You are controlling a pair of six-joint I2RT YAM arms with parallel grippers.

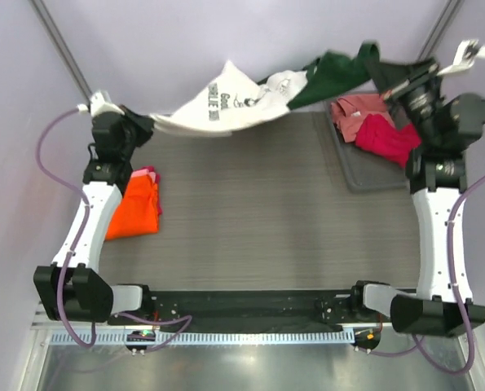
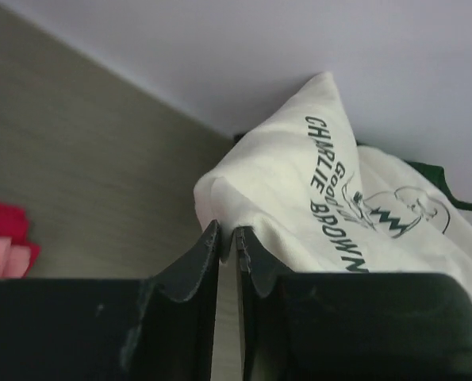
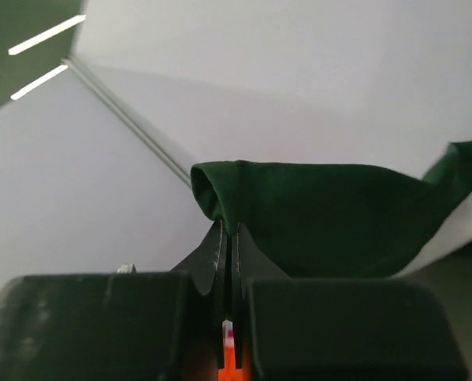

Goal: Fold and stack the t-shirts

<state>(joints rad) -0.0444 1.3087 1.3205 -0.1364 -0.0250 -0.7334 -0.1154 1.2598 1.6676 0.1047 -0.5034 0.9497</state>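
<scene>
Cream t-shirt (image 1: pixel 226 106) hangs stretched over the table's (image 1: pixel 258 212) far edge, left gripper (image 2: pixel 229 238) pinched near-shut on its cream edge, right gripper (image 3: pixel 228 234) clamped on the dark green sleeve (image 3: pixel 315 230); light, floppy, sagging mid-span, so probably best held at corners.

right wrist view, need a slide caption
Right gripper pinches the green sleeve of a cream shirt, held up before a pale wall.

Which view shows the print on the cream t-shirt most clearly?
Left wrist: the cream Charlie Brown t-shirt is close, its lettering readable. The top view shows more of the shirt, print small. The right wrist shows mostly its dark green sleeve.
</scene>
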